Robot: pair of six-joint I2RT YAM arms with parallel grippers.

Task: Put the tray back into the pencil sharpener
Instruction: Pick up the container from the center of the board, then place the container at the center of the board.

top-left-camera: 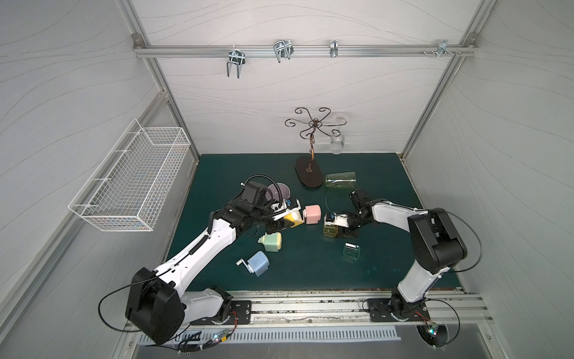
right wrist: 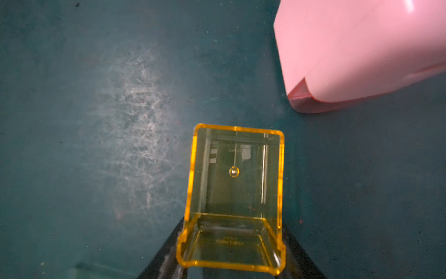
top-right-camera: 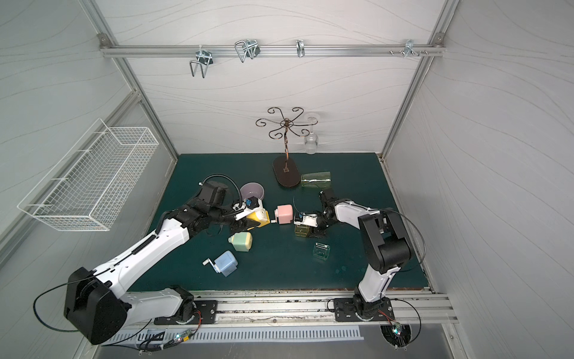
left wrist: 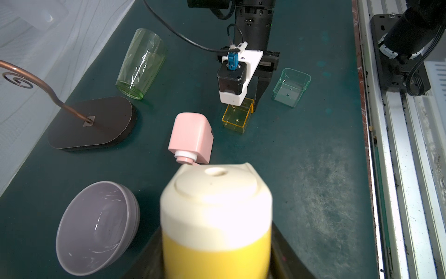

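Observation:
A yellow pencil sharpener (top-left-camera: 294,217) with a cream front (left wrist: 216,200) is held just above the mat, and my left gripper (left wrist: 216,252) is shut on its body, one black finger on each side. Its front points at the pink sharpener. To the right, a clear orange tray (top-left-camera: 330,230) (right wrist: 234,193) lies on the green mat with its open side up. My right gripper (right wrist: 231,251) (top-left-camera: 334,228) straddles the tray's near end, its black fingers pressed against the two side walls. The tray and the yellow sharpener are well apart.
A pink sharpener (top-left-camera: 312,214) lies between the two grippers. A green sharpener (top-left-camera: 271,242) and a blue one (top-left-camera: 256,263) lie nearer the front, with a clear green tray (top-left-camera: 351,251) at the right. Behind are a purple bowl (left wrist: 96,227), a tipped green glass (top-left-camera: 340,179) and a metal stand (top-left-camera: 309,174).

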